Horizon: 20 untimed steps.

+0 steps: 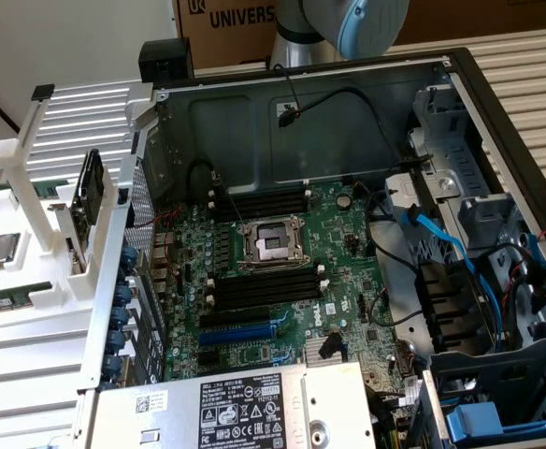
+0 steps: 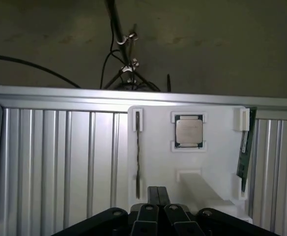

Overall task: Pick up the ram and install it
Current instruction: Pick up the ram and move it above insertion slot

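The gripper (image 2: 158, 191) is being held shut and empty at the near end of the white holder (image 2: 158, 147), while the ram (image 2: 245, 147) is being cradled on edge in the holder's side slot, offset sideways beyond the processor chip (image 2: 188, 132), its long axis running away from the gripper.

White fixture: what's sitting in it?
In the white fixture: a square processor chip in the middle pocket, the ram on edge in one side slot. The opposite slot is dark; whether it holds a stick cannot be told.
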{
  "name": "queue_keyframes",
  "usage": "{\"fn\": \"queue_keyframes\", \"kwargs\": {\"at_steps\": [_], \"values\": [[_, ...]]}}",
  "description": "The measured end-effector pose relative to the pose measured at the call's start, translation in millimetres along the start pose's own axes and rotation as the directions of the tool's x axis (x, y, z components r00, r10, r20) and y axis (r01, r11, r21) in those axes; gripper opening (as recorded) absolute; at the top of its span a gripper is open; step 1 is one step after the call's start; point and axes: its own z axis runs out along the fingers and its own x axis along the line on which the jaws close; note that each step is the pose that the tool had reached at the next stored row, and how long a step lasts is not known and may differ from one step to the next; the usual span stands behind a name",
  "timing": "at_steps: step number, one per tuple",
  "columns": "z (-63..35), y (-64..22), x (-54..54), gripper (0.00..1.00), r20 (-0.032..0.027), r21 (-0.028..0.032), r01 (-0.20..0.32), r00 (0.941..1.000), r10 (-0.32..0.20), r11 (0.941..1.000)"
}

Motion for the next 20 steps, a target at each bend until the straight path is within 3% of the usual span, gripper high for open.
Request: {"fn": "queue_keyframes", "kwargs": {"at_steps": [8, 10, 18, 20], "values": [[21.8, 0.7, 3.5, 0.11, 0.0001, 0.0001, 0.000, 1.0000, 0.000, 1.0000], [30.9, 1.4, 9.0, 0.11, 0.0000, 0.0000, 0.000, 1.0000, 0.000, 1.0000], [47.2, 2.5, 17.2, 0.11, 0.0000, 0.0000, 0.000, 1.0000, 0.000, 1.0000], [56.1, 2.8, 21.1, 0.11, 0.0000, 0.0000, 0.000, 1.0000, 0.000, 1.0000]]}}
